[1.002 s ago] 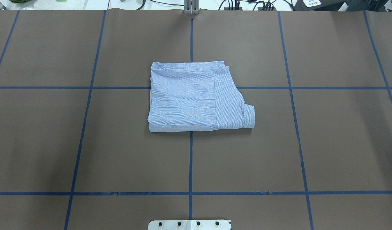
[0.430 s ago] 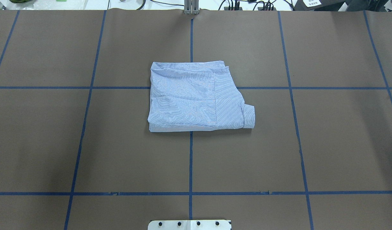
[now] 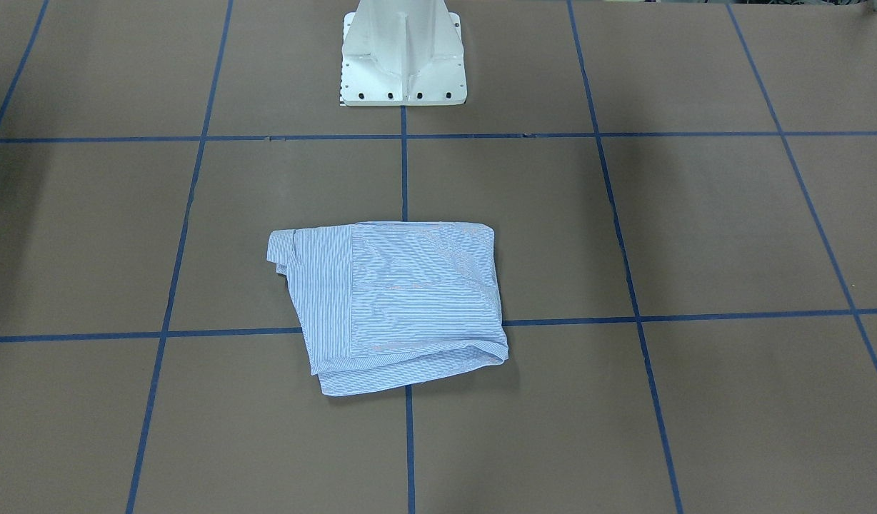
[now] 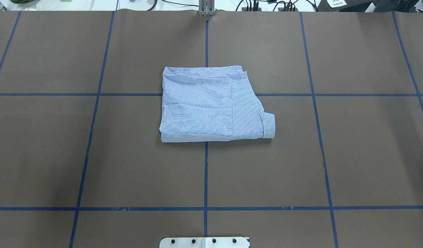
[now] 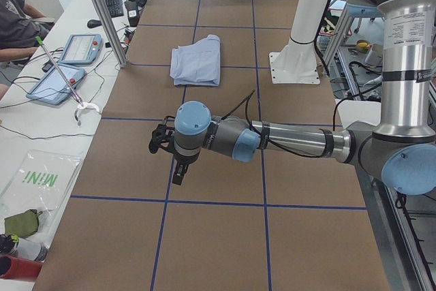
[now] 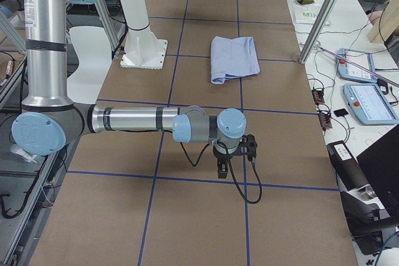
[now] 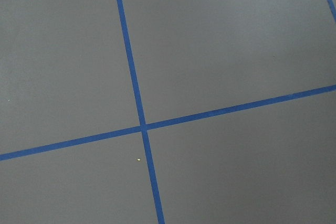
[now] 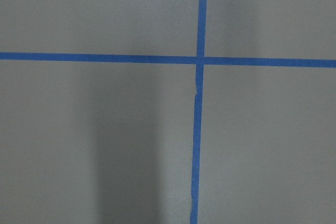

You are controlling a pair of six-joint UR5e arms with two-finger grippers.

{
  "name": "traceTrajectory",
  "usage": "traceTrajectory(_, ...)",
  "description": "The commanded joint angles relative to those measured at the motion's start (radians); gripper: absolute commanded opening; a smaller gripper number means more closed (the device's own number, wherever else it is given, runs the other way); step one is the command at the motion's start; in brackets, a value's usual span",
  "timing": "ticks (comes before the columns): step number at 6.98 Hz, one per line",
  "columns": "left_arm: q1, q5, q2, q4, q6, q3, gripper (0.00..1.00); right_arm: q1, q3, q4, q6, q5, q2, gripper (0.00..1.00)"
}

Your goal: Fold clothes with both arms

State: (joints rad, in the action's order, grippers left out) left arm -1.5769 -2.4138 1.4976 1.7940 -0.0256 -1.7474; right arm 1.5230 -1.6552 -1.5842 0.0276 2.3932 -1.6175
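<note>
The light blue striped shirt (image 4: 211, 103) lies folded into a compact rectangle at the table's middle, with a cuff sticking out at its near right corner. It also shows in the front view (image 3: 396, 307) and both side views (image 5: 197, 59) (image 6: 234, 57). No gripper touches it. My left gripper (image 5: 167, 158) hangs over bare table far from the shirt, seen only in the left side view, so I cannot tell whether it is open or shut. My right gripper (image 6: 223, 167) likewise shows only in the right side view, far from the shirt, and I cannot tell its state. Both wrist views show only the table cover.
The brown table cover (image 4: 94, 155) carries a grid of blue tape lines (image 4: 205, 172). The white pedestal base (image 3: 401, 57) stands at the robot's side. Aluminium posts (image 5: 102, 11) and operator tablets (image 5: 58, 83) (image 6: 368, 101) line the far table edge.
</note>
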Motion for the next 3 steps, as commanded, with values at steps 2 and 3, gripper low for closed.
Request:
traceTrajectory(2,0.0,-0.001,0.001,0.001,0.001,-0.001,1.0,-0.001,0.005,0.0,0.0,0.0,0.005,1.0)
traceTrajectory(3,0.0,-0.002,0.001,0.001,0.001,-0.003,1.0,-0.001,0.006,0.0,0.0,0.0,0.007,1.0)
